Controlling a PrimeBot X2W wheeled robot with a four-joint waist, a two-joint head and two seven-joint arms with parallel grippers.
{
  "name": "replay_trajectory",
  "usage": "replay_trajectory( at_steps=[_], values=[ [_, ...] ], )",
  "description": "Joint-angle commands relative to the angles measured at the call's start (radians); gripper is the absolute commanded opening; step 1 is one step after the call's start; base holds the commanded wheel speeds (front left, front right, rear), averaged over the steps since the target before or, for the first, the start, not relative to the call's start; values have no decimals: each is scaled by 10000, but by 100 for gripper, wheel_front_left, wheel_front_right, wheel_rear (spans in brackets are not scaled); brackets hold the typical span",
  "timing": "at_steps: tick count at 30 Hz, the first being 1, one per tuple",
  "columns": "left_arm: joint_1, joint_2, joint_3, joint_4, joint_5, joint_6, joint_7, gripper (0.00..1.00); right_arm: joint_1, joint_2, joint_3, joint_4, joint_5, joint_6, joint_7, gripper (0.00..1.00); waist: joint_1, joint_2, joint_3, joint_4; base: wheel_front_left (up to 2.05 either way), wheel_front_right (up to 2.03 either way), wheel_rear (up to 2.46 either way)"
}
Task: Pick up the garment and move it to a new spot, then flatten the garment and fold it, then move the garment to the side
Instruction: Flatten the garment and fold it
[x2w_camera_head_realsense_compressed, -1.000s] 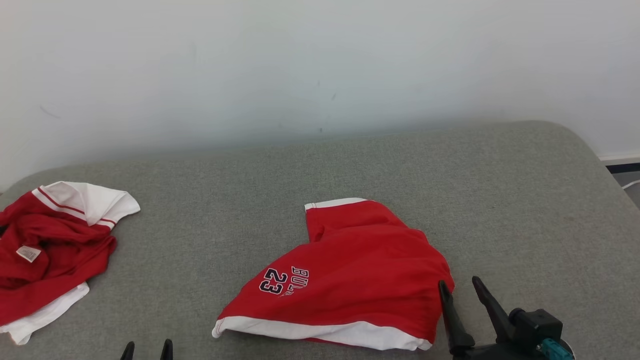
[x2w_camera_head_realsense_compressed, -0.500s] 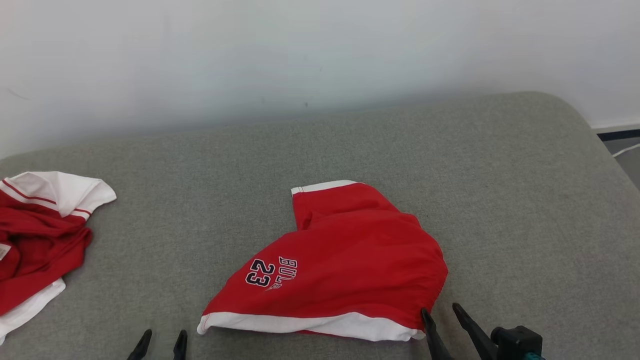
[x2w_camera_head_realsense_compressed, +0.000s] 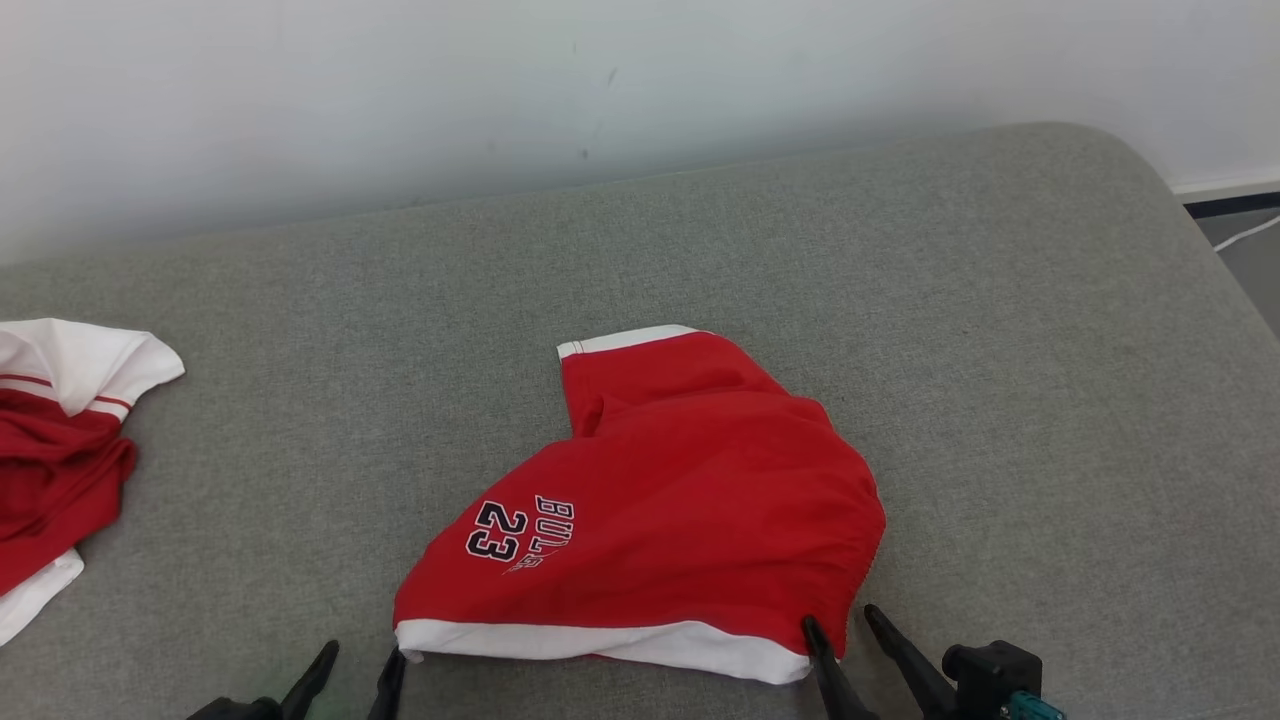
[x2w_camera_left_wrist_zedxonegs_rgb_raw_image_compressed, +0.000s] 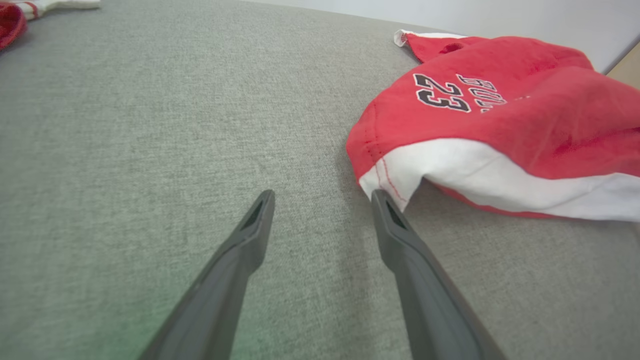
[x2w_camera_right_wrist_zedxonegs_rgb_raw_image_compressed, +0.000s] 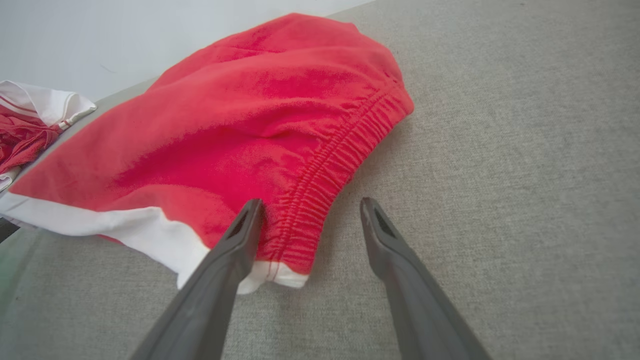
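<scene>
1. Both pincers gaped wide, empty: left gripper (x2w_camera_head_realsense_compressed: 364, 652), right gripper (x2w_camera_head_realsense_compressed: 839, 616).
2. Red shorts (x2w_camera_head_realsense_compressed: 650, 500) lay crumpled mid grey cushion (x2w_camera_head_realsense_compressed: 1000, 350).
3. Left sat at shorts' 7 o'clock corner, right at 5 o'clock.

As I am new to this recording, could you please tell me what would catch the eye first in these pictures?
The red shorts, with a white hem and a "23" print, lie crumpled in the middle of the grey cushion. The left gripper and the right gripper, both open, sit at the shorts' two near corners. A second red and white garment lies bunched at the far left.
</scene>
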Motion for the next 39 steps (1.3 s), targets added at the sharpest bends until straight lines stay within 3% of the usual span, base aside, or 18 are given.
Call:
replay_trajectory(
  at_steps=[1, 16, 23, 24, 25, 26, 27, 28, 29, 30, 39],
  values=[
    [-154, 124, -190, 96, -185, 8, -72, 100, -95, -45, 160, 90, 171, 8, -72, 100, -1, -1, 74, -36, 0, 0, 0],
    [394, 320, -752, -1197, -643, 7, -77, 100, 84, -786, 1227, -296, 1465, 7, 52, 100, -1, -1, -35, -66, 0, 0, 0],
    [-25, 390, -1270, -565, -948, 7, -21, 100, -77, -918, 1663, -173, 1893, 7, 397, 100, -1, -1, -99, -58, 0, 0, 0],
    [-120, 379, -1349, -366, -1003, 7, -3, 100, -108, -920, 1733, -144, 1966, 8, 470, 81, -1, -1, -105, -71, 0, 0, 0],
    [-238, 428, -1433, -178, -964, 6, -7, 100, -141, -920, 1796, -123, 1987, 8, 510, 44, -1, -1, -115, -92, 0, 0, 0],
    [-349, 367, -1490, -9, -1089, 6, -14, 100, -184, -928, 1834, -107, 2025, 8, 533, 41, -1, -1, -125, -107, 0, 0, 0],
    [-447, 303, -1533, 151, -1234, 6, -21, 87, -211, -931, 1888, -107, 2056, 8, 534, 0, -1, -1, -133, -117, 0, 0, 0],
    [-562, 340, -1533, 355, -1244, 6, -30, 40, -224, -938, 1931, -97, 2064, 8, 532, 0, -1, -1, -142, -130, 0, 0, 0],
    [-654, 389, -1573, 552, -1207, 8, -38, 13, -250, -954, 1973, -84, 2069, 7, 511, 0, -1, -1, -156, -144, 0, 0, 0],
    [-733, 371, -1602, 670, -1200, 6, -47, 0, -290, -964, 2016, -78, 2088, 7, 479, 0, -1, -1, -174, -157, 0, 0, 0],
    [-382, 501, -1193, 113, -437, 75, -76, 0, -447, -1095, 2003, -497, 2651, 8, 71, 0, -1, -1, -460, -121, 0, 0, 0]
  ],
)
